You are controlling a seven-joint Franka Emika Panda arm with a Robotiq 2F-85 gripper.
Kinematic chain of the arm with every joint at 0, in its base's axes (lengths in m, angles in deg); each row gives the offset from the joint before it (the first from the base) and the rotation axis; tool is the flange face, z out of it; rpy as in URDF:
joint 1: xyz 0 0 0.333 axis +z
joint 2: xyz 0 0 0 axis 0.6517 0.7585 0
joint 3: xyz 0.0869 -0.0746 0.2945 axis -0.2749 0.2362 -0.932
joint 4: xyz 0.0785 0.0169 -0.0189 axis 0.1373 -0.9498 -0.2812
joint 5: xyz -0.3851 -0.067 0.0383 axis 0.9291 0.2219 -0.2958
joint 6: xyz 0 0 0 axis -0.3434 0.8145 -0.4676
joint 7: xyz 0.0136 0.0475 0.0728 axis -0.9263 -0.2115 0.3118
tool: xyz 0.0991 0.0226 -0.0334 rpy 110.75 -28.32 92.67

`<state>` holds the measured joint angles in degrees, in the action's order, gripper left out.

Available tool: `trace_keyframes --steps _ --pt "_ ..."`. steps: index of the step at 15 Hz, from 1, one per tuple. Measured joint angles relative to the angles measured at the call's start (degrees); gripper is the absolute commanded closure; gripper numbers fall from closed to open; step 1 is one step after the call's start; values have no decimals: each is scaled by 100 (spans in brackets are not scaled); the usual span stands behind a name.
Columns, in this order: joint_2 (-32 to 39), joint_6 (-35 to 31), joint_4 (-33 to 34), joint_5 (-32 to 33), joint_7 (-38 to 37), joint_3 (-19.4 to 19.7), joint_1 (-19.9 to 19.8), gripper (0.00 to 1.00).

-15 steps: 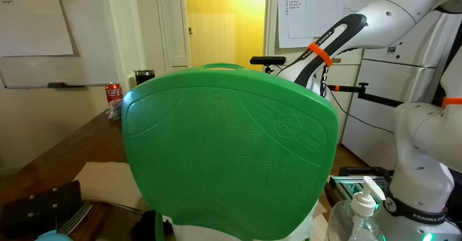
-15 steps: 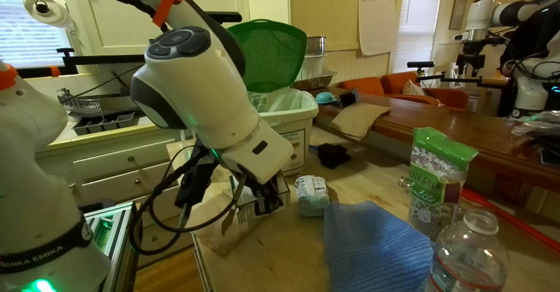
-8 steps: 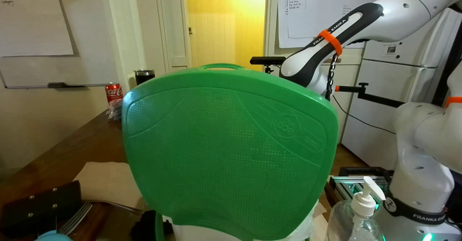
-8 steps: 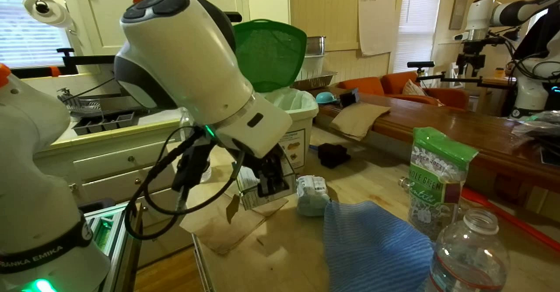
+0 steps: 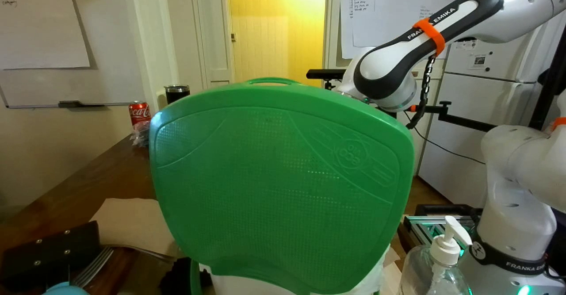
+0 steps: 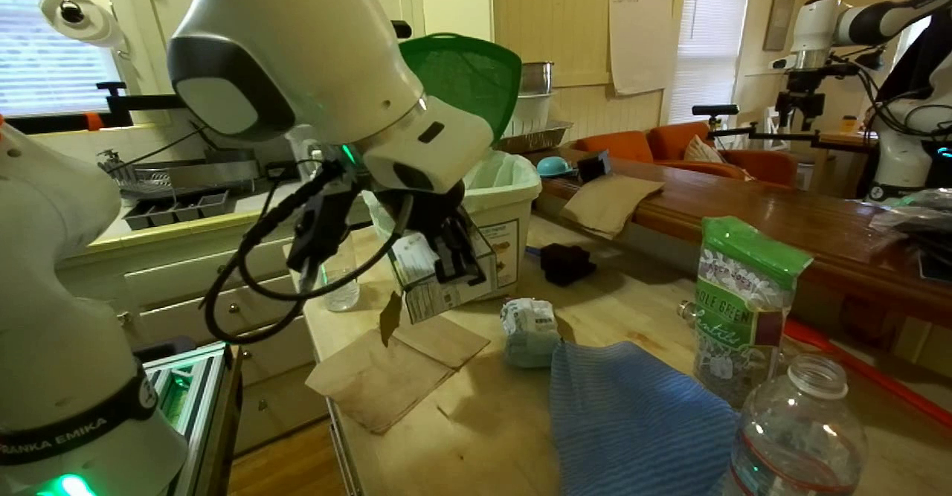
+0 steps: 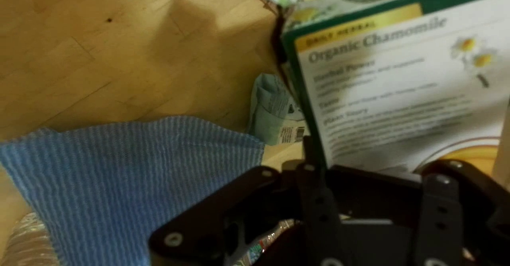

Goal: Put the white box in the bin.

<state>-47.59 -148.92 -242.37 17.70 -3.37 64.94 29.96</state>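
While the tilted white box (image 6: pixel 428 299) hangs above the table (image 6: pixel 439 451), the claw (image 6: pixel 457 262), parted just to the box's breadth, grips it. At its 12 o'clock in an exterior view stands the green lid (image 6: pixel 465 79), at 1 o'clock the bin (image 6: pixel 513 187): I'd rise, clear the rim, then release centrally.

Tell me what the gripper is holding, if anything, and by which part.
The white box, held away from the end with the "Organic Chamomile" title; one finger shows against a side, the opposite contact is hidden.
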Motion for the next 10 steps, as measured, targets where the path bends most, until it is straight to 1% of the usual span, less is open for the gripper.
trace_keyframes --steps 4,7,10 --pt "-261 439 285 709 -421 1 79 100" --pt "-305 749 594 1008 -559 -4 181 100" --pt "-265 998 931 1171 -586 -21 335 100"
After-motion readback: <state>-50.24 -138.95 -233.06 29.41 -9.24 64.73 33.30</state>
